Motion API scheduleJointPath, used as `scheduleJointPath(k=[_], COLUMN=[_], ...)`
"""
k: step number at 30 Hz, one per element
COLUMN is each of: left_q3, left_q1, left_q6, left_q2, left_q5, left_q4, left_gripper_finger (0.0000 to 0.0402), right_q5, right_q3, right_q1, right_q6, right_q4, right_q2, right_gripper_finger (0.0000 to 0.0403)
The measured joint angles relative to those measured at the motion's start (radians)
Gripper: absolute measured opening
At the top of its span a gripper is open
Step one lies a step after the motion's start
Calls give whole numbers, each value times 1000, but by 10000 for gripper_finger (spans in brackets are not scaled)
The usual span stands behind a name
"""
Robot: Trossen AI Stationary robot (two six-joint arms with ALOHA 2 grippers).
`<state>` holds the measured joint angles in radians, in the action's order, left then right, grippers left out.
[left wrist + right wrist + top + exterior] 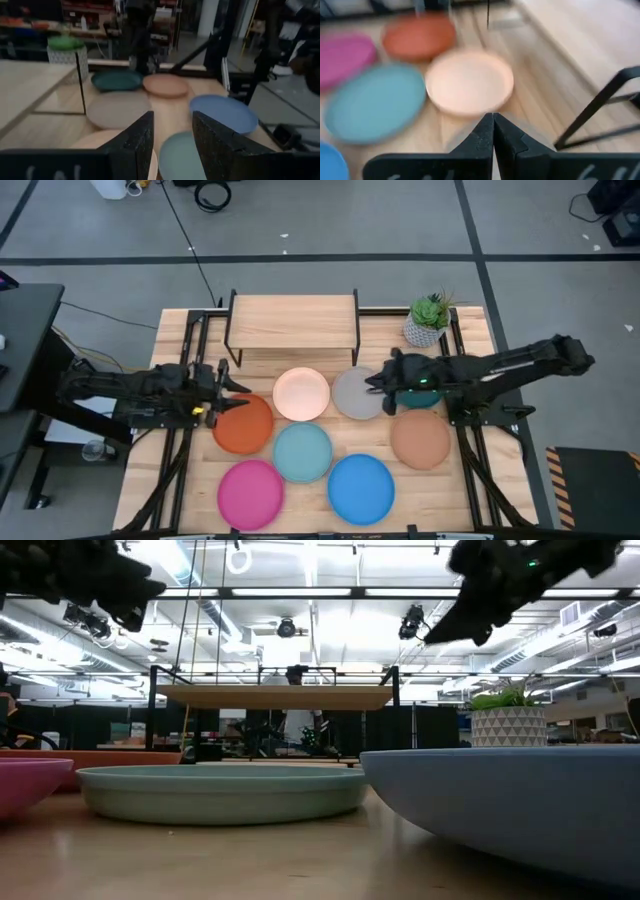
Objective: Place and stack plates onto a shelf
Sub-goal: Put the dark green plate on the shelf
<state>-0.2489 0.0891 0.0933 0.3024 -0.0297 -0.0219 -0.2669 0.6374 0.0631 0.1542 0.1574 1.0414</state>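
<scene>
Eight plates lie flat on the slatted table: orange [243, 425], cream-pink [301, 393], grey [355, 395], dark teal [418, 397] partly under my right arm, tan-brown [420, 440], light teal [303, 452], magenta [251, 493] and blue [361, 488]. The shelf [293, 315] stands at the far edge with nothing on its top. My left gripper [240, 397] is open and empty, raised over the orange plate's far rim; its open fingers show in the left wrist view [172, 137]. My right gripper [373, 383] is shut and empty, raised over the grey plate's right rim; it also shows in the right wrist view [493, 131].
A potted plant [428, 320] in a white pot stands at the far right, beside the shelf. The shelf's black legs [592, 112] stand close to my right gripper. In the low view both grippers [130, 590] [470, 620] hang well above the plates.
</scene>
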Motion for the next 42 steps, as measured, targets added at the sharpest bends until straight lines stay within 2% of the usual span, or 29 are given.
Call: scheduleJointPath(k=[5, 10, 13, 17, 21, 25, 34, 42], left_q3=[-1, -1, -1, -2, -2, -2, -2, -2], left_q1=[0, 0, 0, 0, 0, 0, 0, 0], left_q6=[0, 4, 0, 0, -8, -11, -11, 0], left_q2=[55, 83, 85, 84, 85, 85, 85, 85], left_q5=[-31, -49, -56, -56, -56, -56, -56, -56], left_q4=[4, 3, 1, 1, 1, -1, -5, -10], left_gripper_finger=[141, 141, 141, 141, 141, 141, 141, 141], right_q5=[-15, -95, -87, -25, 7, 4, 26, 26], right_q3=[149, 271, 301, 304, 304, 304, 304, 304], right_q1=[11, 9, 15, 28, 49, 67, 60, 22], right_q6=[-31, 132, 241, 380, 458, 484, 483, 475], right_q4=[228, 548, 704, 833, 869, 869, 877, 892], right_q2=[182, 307, 361, 418, 464, 513, 624, 643], right_gripper_finger=[12, 27, 55, 113, 165, 183, 168, 130])
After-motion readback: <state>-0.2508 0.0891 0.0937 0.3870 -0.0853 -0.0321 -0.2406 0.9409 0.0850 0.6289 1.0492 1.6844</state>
